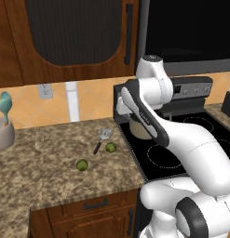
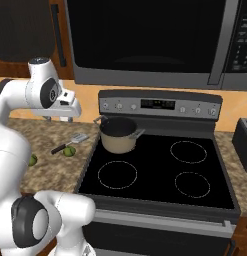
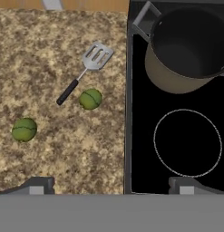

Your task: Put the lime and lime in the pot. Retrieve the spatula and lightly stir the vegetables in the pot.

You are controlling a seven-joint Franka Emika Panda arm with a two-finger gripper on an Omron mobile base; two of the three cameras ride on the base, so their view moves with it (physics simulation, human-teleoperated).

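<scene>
Beside the stove [image 3: 177, 149], on the speckled counter [image 3: 59, 54], lie both limes: one lime [image 3: 90, 99] just beside the handle of the spatula [image 3: 88, 68], the other lime [image 3: 24, 129] farther from the stove. The pot [image 3: 186, 50] stands on the stove's rear burner nearest the counter, nothing inside it. The gripper [image 3: 113, 186] hangs above the stove's counter-side edge, jaws spread wide, holding nothing.

The left base view looks from behind the arm toward 1 o'clock, over the granite counter [image 1: 42, 158]. The right base view faces the stove [image 2: 155, 170] squarely, slightly toward 11 o'clock. The hand view looks straight down, close. All three share the counter-stove edge with the pot [image 3: 186, 50].
</scene>
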